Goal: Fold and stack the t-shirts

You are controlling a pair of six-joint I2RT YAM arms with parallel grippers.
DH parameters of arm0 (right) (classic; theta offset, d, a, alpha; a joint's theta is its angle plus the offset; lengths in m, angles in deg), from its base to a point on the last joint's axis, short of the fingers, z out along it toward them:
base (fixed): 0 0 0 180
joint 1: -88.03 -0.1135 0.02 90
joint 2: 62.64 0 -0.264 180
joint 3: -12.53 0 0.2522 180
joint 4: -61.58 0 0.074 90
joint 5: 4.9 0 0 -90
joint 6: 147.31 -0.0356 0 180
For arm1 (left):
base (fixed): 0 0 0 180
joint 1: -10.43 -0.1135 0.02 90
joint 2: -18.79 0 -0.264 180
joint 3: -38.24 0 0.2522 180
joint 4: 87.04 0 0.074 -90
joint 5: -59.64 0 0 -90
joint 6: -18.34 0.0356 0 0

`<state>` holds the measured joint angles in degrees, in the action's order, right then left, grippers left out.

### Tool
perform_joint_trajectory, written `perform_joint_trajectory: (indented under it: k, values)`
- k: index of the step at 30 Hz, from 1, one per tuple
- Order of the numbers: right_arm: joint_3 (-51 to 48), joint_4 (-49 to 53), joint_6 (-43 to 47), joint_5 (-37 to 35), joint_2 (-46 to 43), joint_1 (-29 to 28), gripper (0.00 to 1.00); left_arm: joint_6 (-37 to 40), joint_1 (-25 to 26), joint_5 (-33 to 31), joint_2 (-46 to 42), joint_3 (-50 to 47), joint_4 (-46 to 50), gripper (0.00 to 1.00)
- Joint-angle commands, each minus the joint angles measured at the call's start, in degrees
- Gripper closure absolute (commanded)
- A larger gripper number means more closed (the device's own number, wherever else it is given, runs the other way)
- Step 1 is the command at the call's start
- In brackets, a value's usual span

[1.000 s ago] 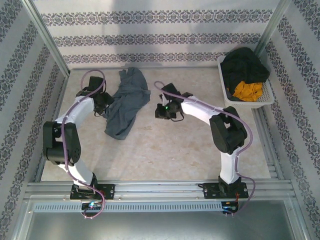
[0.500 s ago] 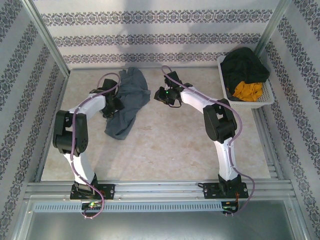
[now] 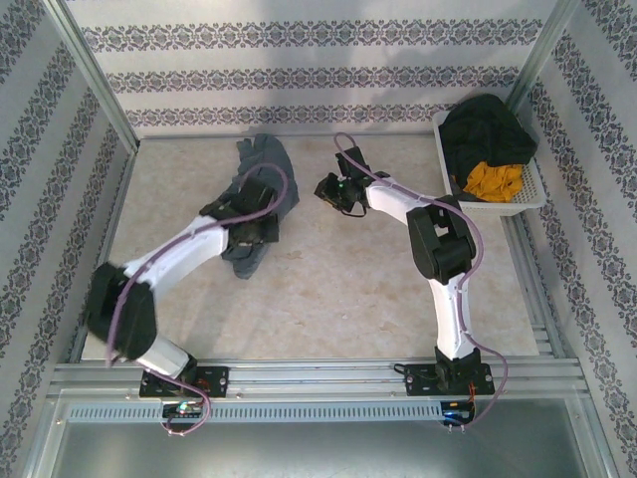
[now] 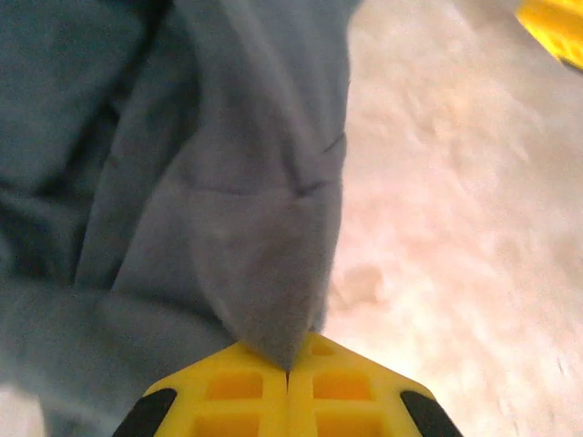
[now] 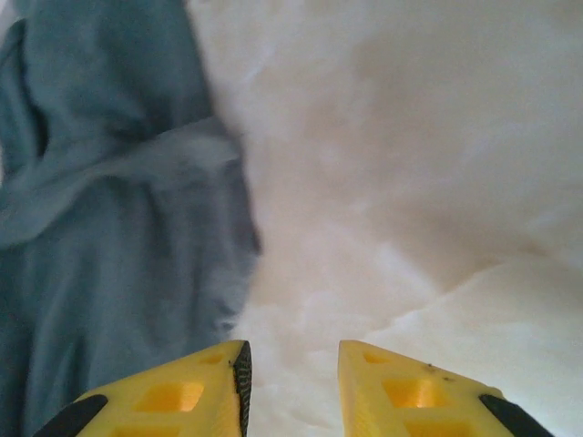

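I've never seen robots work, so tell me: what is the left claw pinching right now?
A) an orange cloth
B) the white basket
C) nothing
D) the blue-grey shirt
D: in the left wrist view, the left gripper is shut on a fold of the blue-grey t-shirt.

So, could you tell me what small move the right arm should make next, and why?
Probably slide the right gripper onto the t-shirt edge and close. Its fingers are open over the table beside the cloth, while the left gripper is shut on a fold; spreading likely needs a second grip.
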<state>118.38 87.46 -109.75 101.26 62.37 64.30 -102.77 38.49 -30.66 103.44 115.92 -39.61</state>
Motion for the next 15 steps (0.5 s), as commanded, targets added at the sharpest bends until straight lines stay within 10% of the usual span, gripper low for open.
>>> perform_joint_trajectory:
  k: [1,6,15]
  values:
    - [-0.34,-2.53,-0.33,-2.48,-3.87,0.05,0.66,-3.86,-0.46,-5.45,-8.33,-7.14,6.11,1.0]
    - [1.14,-3.16,0.25,-3.45,-2.67,-1.95,0.63,-16.45,-2.41,-25.89,-24.11,-11.32,20.88,1.0]
    - [18.94,3.46,-1.65,-4.44,9.8,-8.73,0.49,-32.25,-14.29,-31.14,-28.77,-11.42,26.58,1.0]
